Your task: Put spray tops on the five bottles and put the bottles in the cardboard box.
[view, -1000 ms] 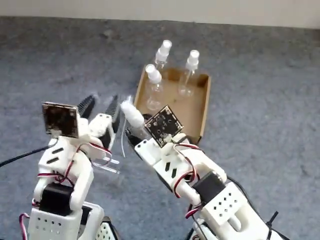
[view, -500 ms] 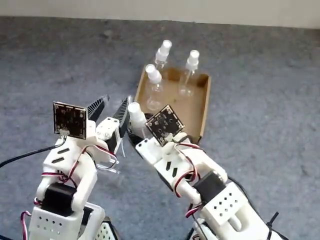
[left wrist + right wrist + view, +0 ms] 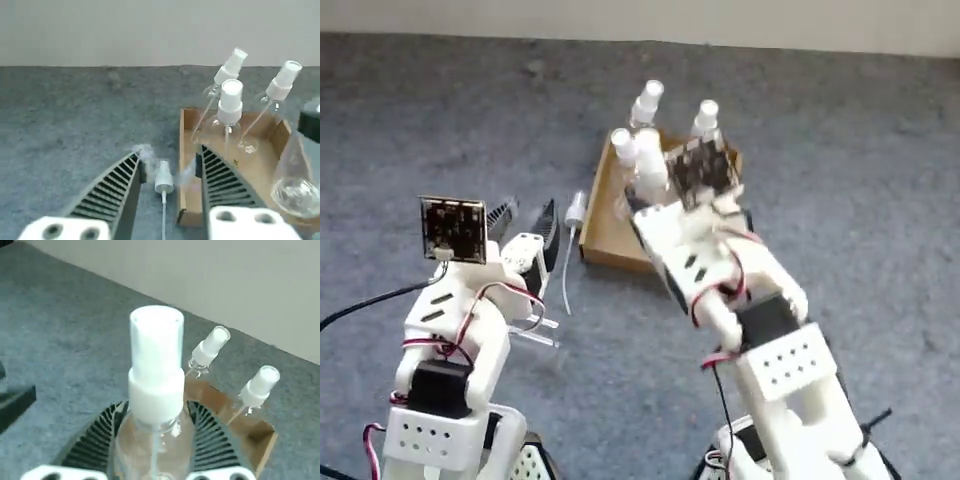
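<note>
Spray top [image 3: 575, 208] with its thin tube lies loose on the desk [image 3: 440, 120], just right of the left gripper [image 3: 525, 215], whose jaws stand wide apart and hold nothing, and just off the left side of the cardboard box [image 3: 600, 235]. Three capped bottles [image 3: 705, 118] stand at the box's far end, toward the desk's far edge. Over the box, the right gripper [image 3: 156, 409] is closed around a clear bottle [image 3: 155, 380] that already wears its white top and is held upright.
</note>
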Robot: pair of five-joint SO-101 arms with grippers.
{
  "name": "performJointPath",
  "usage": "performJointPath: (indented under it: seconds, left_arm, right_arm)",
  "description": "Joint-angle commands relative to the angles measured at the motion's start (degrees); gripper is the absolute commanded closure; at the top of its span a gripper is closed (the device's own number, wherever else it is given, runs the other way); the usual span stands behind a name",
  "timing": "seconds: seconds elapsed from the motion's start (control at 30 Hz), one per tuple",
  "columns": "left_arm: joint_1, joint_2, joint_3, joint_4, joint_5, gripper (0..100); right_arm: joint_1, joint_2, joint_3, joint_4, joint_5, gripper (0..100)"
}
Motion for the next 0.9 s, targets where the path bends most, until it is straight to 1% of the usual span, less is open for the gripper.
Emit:
performJointPath:
  seconds: [0.0, 0.07, 0.13, 0.27, 0.33, 0.57, 0.73, 0.87]
  left_arm:
    - [6.7, -0.2, -0.3, 0.4, -4.3, 86]
    - [9.3, -0.5, -0.2, 0.4, -7.0, 86]
    - [10.5, -0.7, -0.4, 1.7, -7.1, 85]
    - [11.0, -0.6, -1.5, 3.5, -7.2, 75]
    - [11.0, -0.6, -1.5, 3.5, -7.2, 72]
    - [10.8, -0.1, -0.9, 3.3, -7.3, 72]
    - [10.6, -0.1, -0.4, 3.2, -7.3, 72]
    - [10.6, -0.1, -0.4, 3.2, -7.3, 72]
  right_arm:
    - [1.1, 5.6, -13.7, 3.6, -3.2, 99.4]
    - [0.8, 9.4, -18.6, 6.5, -5.1, 99.4]
    - [0.6, 12.7, -22.5, 8.9, -6.9, 99.4]
    - [-1.4, 17.4, -27.4, 11.7, -8.6, 99.4]
    - [-3.0, 18.4, -28.4, 13.1, -8.6, 99.4]
    - [-7.9, 16.0, -28.9, 19.1, -8.6, 99.4]
    - [-8.0, 11.7, -28.7, 22.4, -8.3, 99.4]
    - [-7.9, 9.5, -28.5, 22.7, -8.2, 99.4]
